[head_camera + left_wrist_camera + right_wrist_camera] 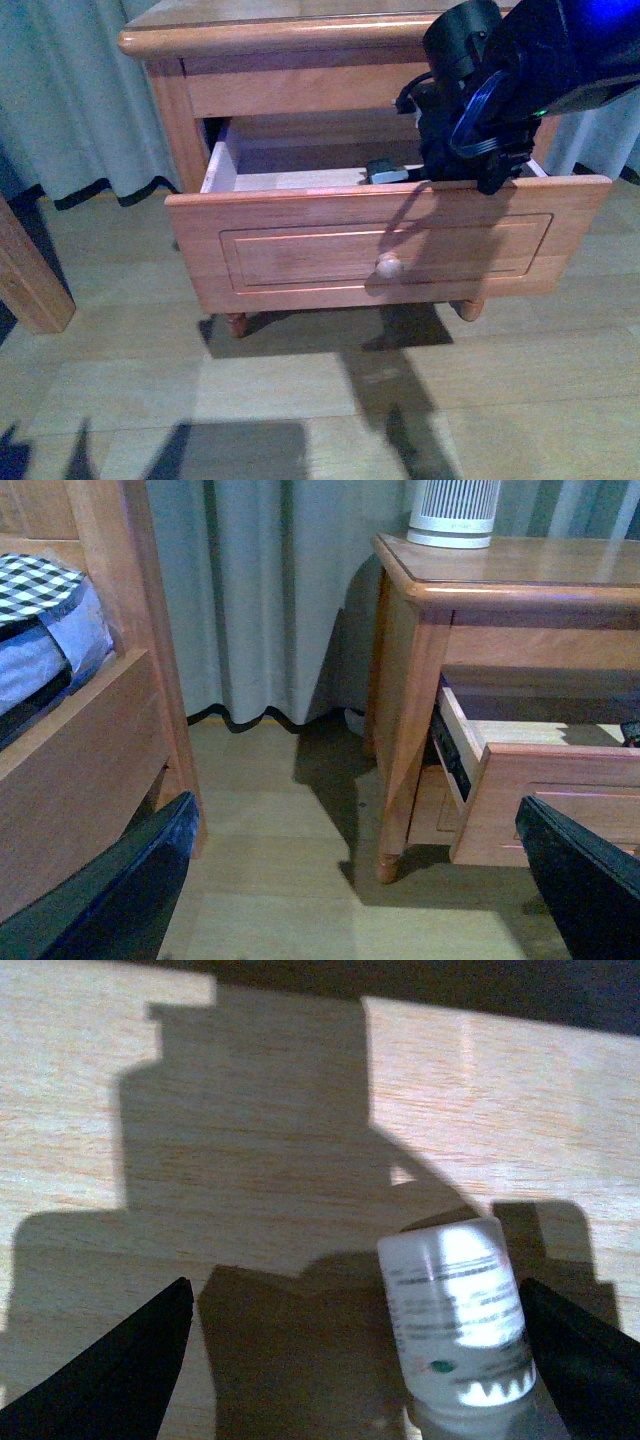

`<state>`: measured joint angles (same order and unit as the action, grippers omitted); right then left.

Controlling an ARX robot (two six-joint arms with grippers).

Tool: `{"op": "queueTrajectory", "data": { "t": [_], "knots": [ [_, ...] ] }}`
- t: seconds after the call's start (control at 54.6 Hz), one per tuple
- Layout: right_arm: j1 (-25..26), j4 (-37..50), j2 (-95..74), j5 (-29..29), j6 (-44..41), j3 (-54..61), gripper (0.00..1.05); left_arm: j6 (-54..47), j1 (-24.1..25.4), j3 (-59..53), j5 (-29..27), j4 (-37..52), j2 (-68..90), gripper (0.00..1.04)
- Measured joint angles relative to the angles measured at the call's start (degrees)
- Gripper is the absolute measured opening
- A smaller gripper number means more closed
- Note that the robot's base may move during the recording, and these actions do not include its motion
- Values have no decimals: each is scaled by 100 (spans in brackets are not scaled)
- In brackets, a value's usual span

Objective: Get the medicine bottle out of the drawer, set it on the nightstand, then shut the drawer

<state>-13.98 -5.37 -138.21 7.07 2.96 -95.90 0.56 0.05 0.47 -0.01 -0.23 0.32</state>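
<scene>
The nightstand (pixel 300 30) stands ahead with its top drawer (pixel 300 250) pulled out. My right gripper (pixel 450 165) reaches down into the drawer at its right side. In the right wrist view the medicine bottle (pixel 455 1310), white with a printed label, lies on the drawer's pale wood floor between the open fingers (pixel 120 1370) of the right gripper (pixel 355 1295), much closer to one finger. In the front view the bottle's pale end shows just behind the drawer front. My left gripper (pixel 355 820) is open and empty, held high, well back from the nightstand (pixel 520 565) and drawer (pixel 560 790).
A white ribbed appliance (pixel 455 510) stands on the nightstand's top. A wooden bed frame (pixel 90 740) with checked bedding is to the left. Grey curtains (pixel 260 600) hang behind. A round knob (pixel 387 265) sits on the drawer front. The floor (pixel 300 400) is light wood.
</scene>
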Motion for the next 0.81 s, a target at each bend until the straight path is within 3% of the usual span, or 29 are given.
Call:
{"op": "queueTrajectory", "data": {
  "t": [0.458, 0.806],
  "knots": [
    [-31, -118, -9, 39, 15, -13, 97, 0, 0, 0, 0, 0, 0, 98],
    [87, -138, -9, 92, 44, 7, 45, 0, 0, 0, 0, 0, 0, 98]
  ]
}}
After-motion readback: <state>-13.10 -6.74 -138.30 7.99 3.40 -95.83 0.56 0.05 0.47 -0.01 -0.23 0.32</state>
